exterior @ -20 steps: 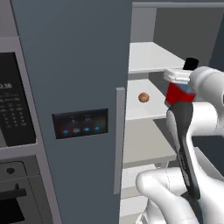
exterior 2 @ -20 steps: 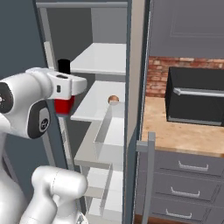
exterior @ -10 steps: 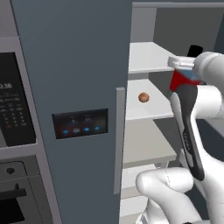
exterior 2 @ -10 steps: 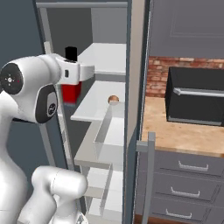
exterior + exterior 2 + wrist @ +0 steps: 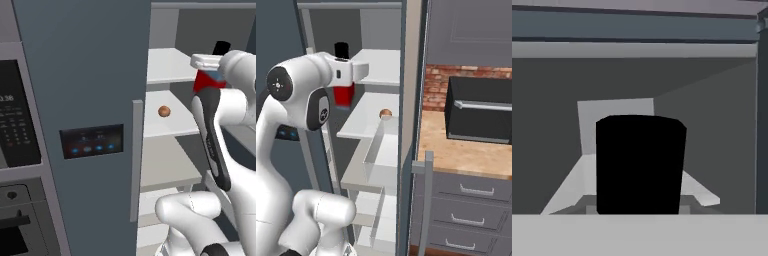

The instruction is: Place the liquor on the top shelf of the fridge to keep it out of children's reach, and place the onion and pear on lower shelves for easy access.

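The liquor (image 5: 206, 81), a squat bottle with a red label and a black cap (image 5: 341, 50), hangs in my gripper (image 5: 346, 80), which is shut on it. It is held upright at the fridge (image 5: 80, 75) opening, about level with the front of the top shelf (image 5: 381, 65). In the hand view the black cap (image 5: 640, 165) stands close up, with the white top shelf (image 5: 587, 175) running back behind it. The onion (image 5: 164, 111) lies on the lower shelf (image 5: 175, 125) just beneath; it is also the brown ball (image 5: 385, 114) in the right base view. The pear is out of view.
The closed fridge door (image 5: 92, 141) with its lit panel and long handle (image 5: 136, 160) stands left of the arm. Black-fronted wall ovens (image 5: 15, 125) are further left. Right of the fridge, a wooden counter (image 5: 466, 150) carries a black appliance (image 5: 481, 112); grey drawers lie below.
The arm has raised the liquor from about the onion shelf's height up to the top shelf's level and carried it inward toward the fridge. The onion has not moved.
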